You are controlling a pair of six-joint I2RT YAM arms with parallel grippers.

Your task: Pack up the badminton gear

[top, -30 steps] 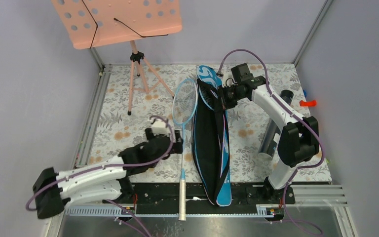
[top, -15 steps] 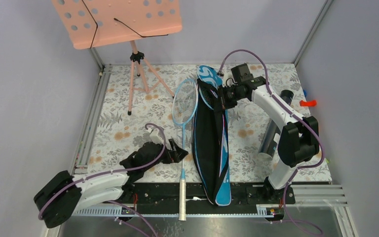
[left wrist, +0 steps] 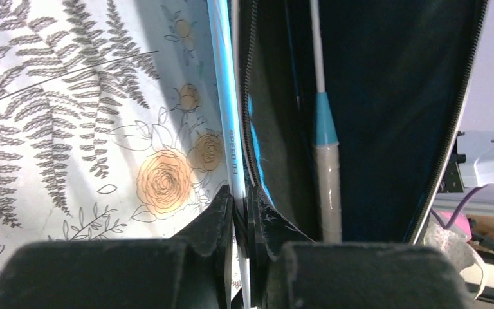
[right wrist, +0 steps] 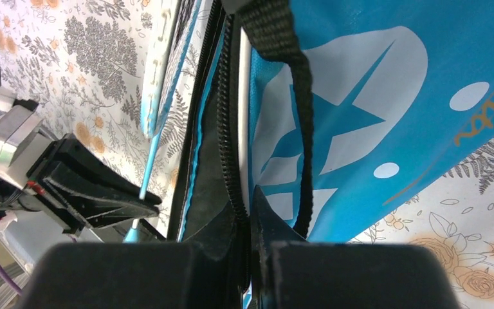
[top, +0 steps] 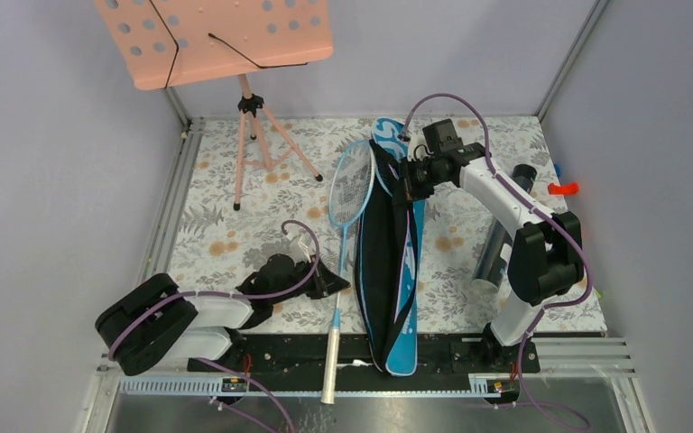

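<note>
A light-blue racket lies left of the bag, its head (top: 352, 183) leaning on the bag's edge and its cream handle (top: 331, 364) over the front rail. My left gripper (top: 332, 285) is shut on that racket's thin shaft (left wrist: 227, 129), low over the mat. The blue bag (top: 395, 271) lies unzipped down the middle. Inside it rests a second racket with a cream handle (left wrist: 327, 187). My right gripper (top: 407, 183) is shut on the bag's zipper edge (right wrist: 230, 148) near its top end and holds it up. A dark tube (top: 498, 236) lies right of the bag.
A pink perforated music stand (top: 217, 36) on a tripod (top: 254, 135) stands at the back left. A small orange-red object (top: 562, 188) sits at the right edge. Metal rails (top: 171, 207) border the floral mat, and grey walls close in both sides.
My left gripper dropped low and shut on the racket's shaft. The racket swung, its head moving right against the bag. The bag's top shifted slightly right with my right gripper.
</note>
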